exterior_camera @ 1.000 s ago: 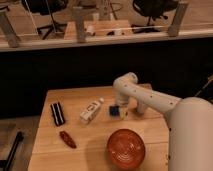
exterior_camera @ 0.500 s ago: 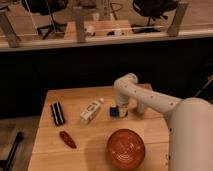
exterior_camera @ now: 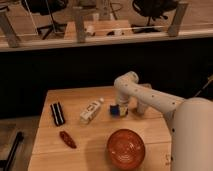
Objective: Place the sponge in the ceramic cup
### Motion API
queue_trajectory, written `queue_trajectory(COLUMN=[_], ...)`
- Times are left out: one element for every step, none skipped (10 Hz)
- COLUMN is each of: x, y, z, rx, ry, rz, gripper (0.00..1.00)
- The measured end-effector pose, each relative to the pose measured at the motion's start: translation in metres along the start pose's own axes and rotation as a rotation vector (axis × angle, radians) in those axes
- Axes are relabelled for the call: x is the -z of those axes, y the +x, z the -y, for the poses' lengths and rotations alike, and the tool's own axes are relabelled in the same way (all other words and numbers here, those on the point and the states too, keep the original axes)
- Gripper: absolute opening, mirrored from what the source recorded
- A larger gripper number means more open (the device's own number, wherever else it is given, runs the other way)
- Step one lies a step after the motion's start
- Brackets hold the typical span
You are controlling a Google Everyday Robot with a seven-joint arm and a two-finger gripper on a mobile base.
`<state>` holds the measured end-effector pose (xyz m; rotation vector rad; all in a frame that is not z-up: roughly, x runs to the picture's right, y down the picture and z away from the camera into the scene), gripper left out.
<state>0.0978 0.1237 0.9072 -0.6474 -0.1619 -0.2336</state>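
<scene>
The blue sponge (exterior_camera: 115, 110) lies on the wooden table (exterior_camera: 90, 150) near its middle, just right of a white bottle. My gripper (exterior_camera: 120, 107) hangs straight down from the white arm (exterior_camera: 150, 97) and sits right at the sponge. The ceramic cup (exterior_camera: 142, 107) stands a little to the right of the sponge. It is pale and upright, and the arm crossing in front hides part of it.
A white labelled bottle (exterior_camera: 91, 111) lies on its side left of the sponge. A black ridged block (exterior_camera: 58, 113) and a dark red oblong thing (exterior_camera: 67, 139) lie at the table's left. A wide orange bowl (exterior_camera: 126, 148) sits near the front edge. A dark drop lies behind the table.
</scene>
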Motion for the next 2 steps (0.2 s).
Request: queue_trajectory(x=[0.0039,0.0042], y=[-0.0002,0.002], z=[0.0002,-0.0008], rx=[0.004,0.008], ry=[0.003,0.004], rz=[0.0,-0.002], gripper=[0.01,0.01])
